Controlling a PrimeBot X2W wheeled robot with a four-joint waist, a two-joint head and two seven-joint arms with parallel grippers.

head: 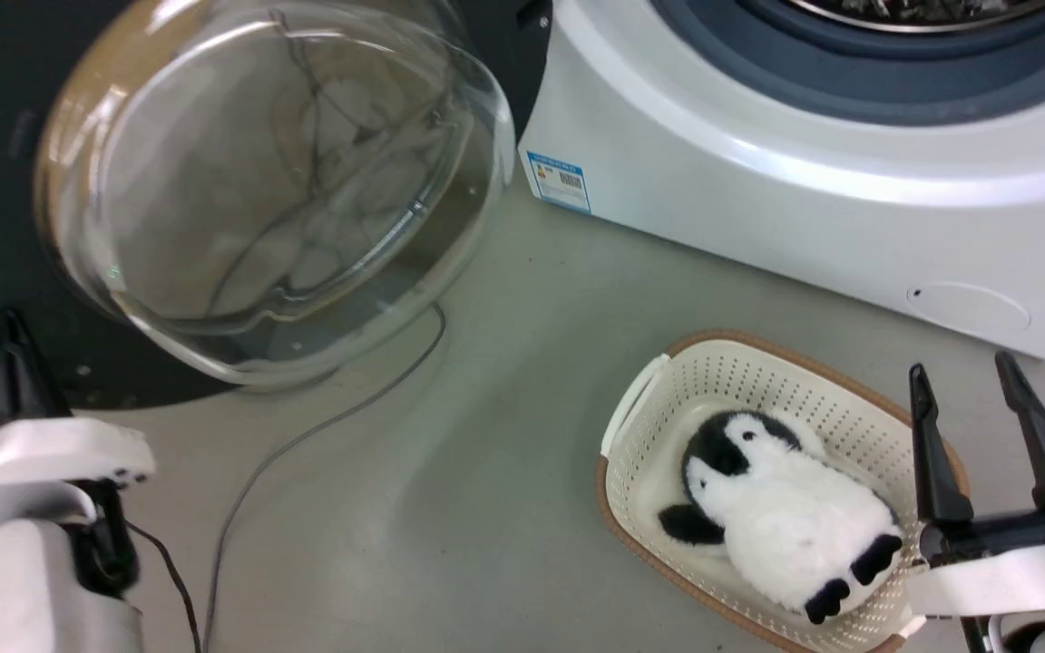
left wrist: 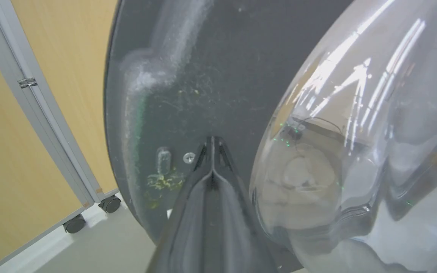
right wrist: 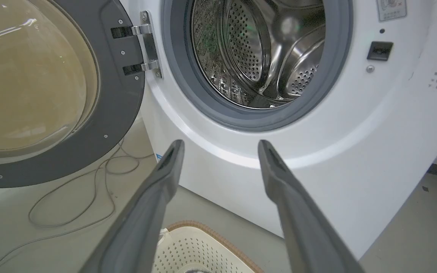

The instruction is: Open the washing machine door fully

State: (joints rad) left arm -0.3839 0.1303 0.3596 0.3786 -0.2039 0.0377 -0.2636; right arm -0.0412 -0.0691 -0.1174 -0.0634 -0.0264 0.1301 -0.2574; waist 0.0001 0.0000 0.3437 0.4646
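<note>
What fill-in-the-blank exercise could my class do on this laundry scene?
The washing machine door hangs ____ on its hinge.
The plush penguin lies inside the cream ____.
The left gripper has its fingers pressed ____.
The right gripper has its fingers spread ____.
Missing words: open, basket, together, apart.

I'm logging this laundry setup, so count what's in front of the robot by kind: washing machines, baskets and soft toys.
Washing machine: 1
Basket: 1
Plush penguin: 1
Total: 3
</note>
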